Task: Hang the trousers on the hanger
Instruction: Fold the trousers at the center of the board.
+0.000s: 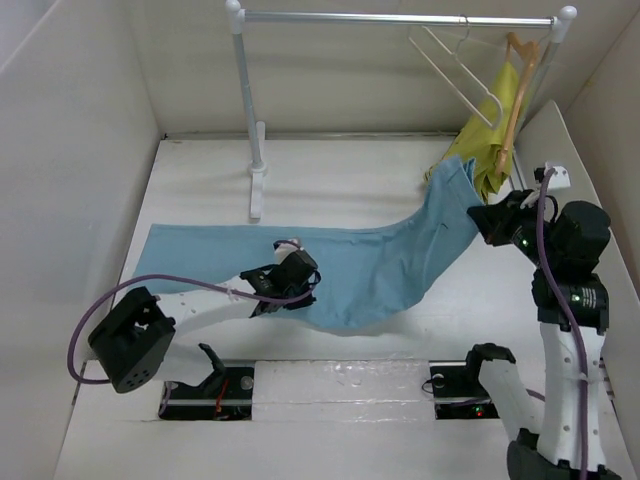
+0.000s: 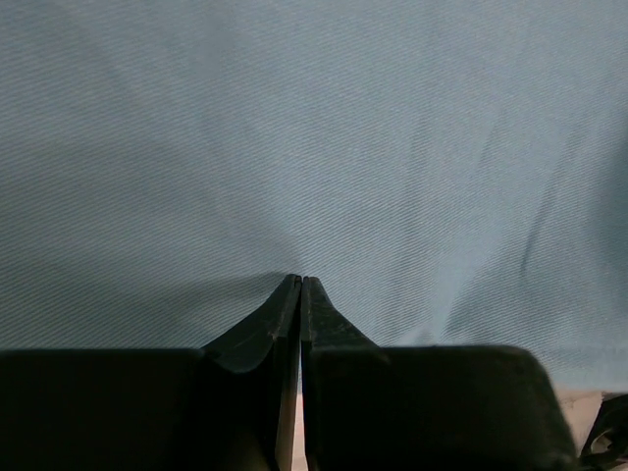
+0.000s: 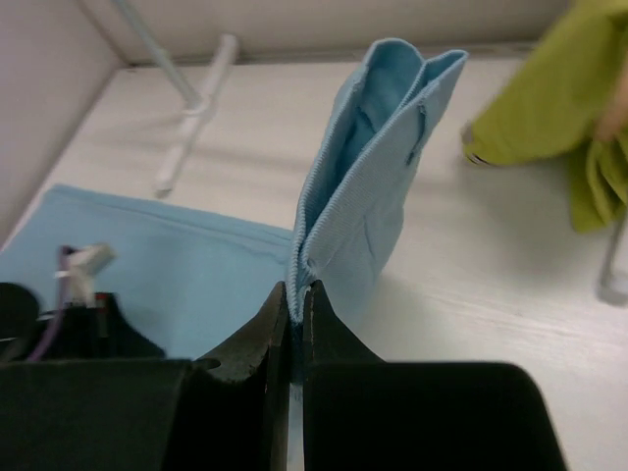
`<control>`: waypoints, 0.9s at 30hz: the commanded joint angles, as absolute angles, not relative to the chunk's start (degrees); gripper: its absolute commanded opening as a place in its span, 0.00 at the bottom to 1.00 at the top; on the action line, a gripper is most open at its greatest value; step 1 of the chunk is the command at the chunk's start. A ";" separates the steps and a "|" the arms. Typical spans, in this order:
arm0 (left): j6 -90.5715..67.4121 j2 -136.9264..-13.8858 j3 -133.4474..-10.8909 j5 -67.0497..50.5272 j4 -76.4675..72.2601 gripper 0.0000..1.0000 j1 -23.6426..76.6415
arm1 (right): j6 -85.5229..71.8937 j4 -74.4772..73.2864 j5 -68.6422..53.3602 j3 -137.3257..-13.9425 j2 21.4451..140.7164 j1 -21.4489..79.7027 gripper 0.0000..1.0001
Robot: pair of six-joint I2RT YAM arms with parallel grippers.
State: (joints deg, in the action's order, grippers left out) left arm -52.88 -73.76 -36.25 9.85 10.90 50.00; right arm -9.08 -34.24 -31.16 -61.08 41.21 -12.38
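Observation:
The light blue trousers [image 1: 380,260] lie across the table from the left, and their right end is lifted. My right gripper [image 1: 472,212] is shut on that raised ribbed end, which stands folded above the fingertips in the right wrist view [image 3: 383,147]; the gripper [image 3: 296,287] pinches its lower edge. My left gripper [image 1: 285,290] rests on the trousers' near edge at mid-length. In the left wrist view it [image 2: 300,280] is shut, with the cloth [image 2: 314,128] puckered at its tips. The cream-white hanger [image 1: 450,70] hangs on the rail at the back right, apart from both grippers.
A white clothes rack has a rail [image 1: 400,18] and a left post [image 1: 245,120] standing on the table. A tan wooden hanger [image 1: 515,90] holds a yellow-green garment [image 1: 490,150] just behind the raised trouser end. White walls enclose the table.

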 commanded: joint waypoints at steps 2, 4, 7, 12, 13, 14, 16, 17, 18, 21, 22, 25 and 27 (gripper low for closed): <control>-53.17 -79.16 -36.64 9.40 5.02 0.00 54.47 | -17.29 -29.38 -20.26 -69.94 42.00 1.19 0.00; -53.35 -80.93 -37.61 10.10 4.66 0.00 56.41 | -18.10 -28.83 -18.04 -71.09 42.71 4.73 0.00; -54.05 -84.97 -39.89 10.46 4.22 0.00 58.62 | -19.16 -25.85 -15.22 -77.15 46.83 9.38 0.00; -55.72 -91.31 -44.73 10.28 4.48 0.00 63.01 | -16.88 -26.63 -13.80 -93.58 56.15 9.85 0.00; -55.64 -92.01 -45.61 9.85 3.79 0.00 63.63 | -16.61 -27.15 -14.23 -95.52 57.38 9.84 0.00; -55.72 -92.72 -48.05 9.41 3.43 0.00 64.76 | -16.44 -27.33 -14.76 -97.28 59.22 9.06 0.00; -55.37 -95.79 -51.22 8.53 2.90 0.00 65.91 | -16.08 -27.42 -16.61 -100.28 60.55 8.53 0.00; -54.33 -98.41 -54.81 7.57 2.73 0.00 66.79 | -15.65 -27.51 -16.96 -100.89 61.51 7.92 0.00; -53.97 -100.09 -56.84 5.82 2.72 0.00 67.32 | -15.38 -27.51 -18.01 -101.77 61.87 7.91 0.00; -53.35 -103.45 -63.62 7.63 6.66 0.00 68.37 | -14.86 -27.07 -20.64 -102.39 63.45 6.59 0.00; -53.61 -103.10 -64.15 9.04 7.64 0.00 68.38 | -14.77 -26.46 -21.35 -102.39 63.89 7.20 0.00; -54.31 -95.56 -60.92 14.22 9.49 0.00 65.49 | -13.10 -26.28 -20.75 -102.57 66.26 12.11 0.00; -54.40 -85.12 -55.48 18.08 11.50 0.04 62.86 | -12.66 -25.67 -18.99 -102.39 67.23 16.25 0.00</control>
State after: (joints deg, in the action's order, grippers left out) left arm -54.13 -98.52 -59.29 10.61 5.87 66.67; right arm -14.17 -33.67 -19.00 -99.57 66.57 12.14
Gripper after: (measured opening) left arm 0.028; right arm 0.058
